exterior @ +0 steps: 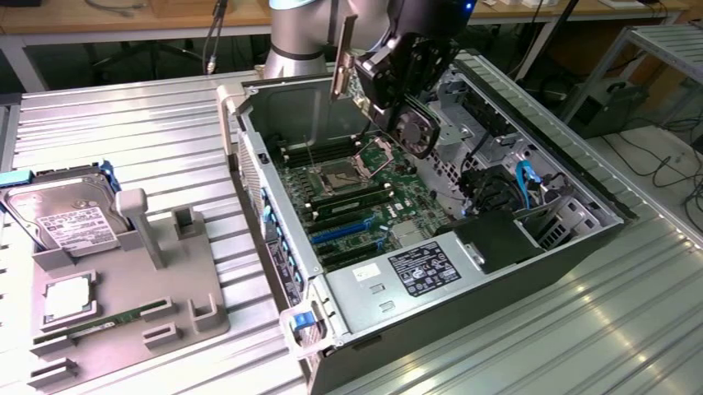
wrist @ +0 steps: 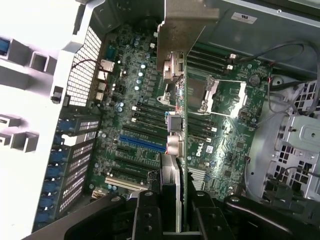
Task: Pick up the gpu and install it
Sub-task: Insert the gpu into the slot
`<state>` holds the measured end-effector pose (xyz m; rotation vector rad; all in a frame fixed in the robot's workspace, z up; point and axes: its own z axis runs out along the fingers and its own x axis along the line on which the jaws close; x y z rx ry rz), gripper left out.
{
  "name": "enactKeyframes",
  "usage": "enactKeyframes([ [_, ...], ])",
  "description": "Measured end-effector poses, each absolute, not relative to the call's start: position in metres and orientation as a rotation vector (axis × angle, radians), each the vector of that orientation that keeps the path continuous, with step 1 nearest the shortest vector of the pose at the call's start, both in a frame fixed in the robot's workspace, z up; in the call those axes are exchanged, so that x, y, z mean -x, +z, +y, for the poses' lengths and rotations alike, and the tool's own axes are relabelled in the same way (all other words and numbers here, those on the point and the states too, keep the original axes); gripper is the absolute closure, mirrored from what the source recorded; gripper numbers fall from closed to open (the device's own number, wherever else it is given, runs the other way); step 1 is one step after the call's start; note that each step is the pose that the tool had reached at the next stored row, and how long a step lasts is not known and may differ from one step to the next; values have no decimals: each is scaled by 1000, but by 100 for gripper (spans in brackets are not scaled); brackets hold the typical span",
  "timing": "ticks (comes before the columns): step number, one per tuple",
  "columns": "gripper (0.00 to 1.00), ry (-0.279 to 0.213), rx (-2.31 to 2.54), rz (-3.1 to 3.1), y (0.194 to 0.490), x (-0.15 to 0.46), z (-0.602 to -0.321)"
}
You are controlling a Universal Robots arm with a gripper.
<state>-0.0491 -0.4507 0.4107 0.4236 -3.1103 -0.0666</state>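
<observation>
My gripper (exterior: 398, 70) is shut on the gpu (exterior: 416, 123), a dark card with a round fan and a narrow metal bracket (exterior: 342, 62) at one end. The card hangs tilted above the open computer case (exterior: 247, 123), over the motherboard (exterior: 351, 197) near the processor socket (exterior: 329, 177). In the wrist view the gpu (wrist: 176, 125) is seen edge-on, running away from the gripper (wrist: 172, 205), whose fingers (wrist: 146, 215) press on both of its sides. Its bracket (wrist: 185, 20) is at the far end. The blue slot (wrist: 142, 144) lies on the board below, beside the card and apart from it.
A grey parts tray (exterior: 187, 304) at the exterior view's left holds a hard drive (exterior: 72, 218), a processor (exterior: 66, 296) and a green memory stick (exterior: 104, 321). Inside the case are a power supply (exterior: 417, 271), blue cables (exterior: 525, 185) and drive cages (wrist: 295, 145).
</observation>
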Motion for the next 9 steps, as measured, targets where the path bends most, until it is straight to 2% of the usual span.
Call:
enactKeyframes([
  [9, 72, -66, -517, -3095, 411, 49, -451],
])
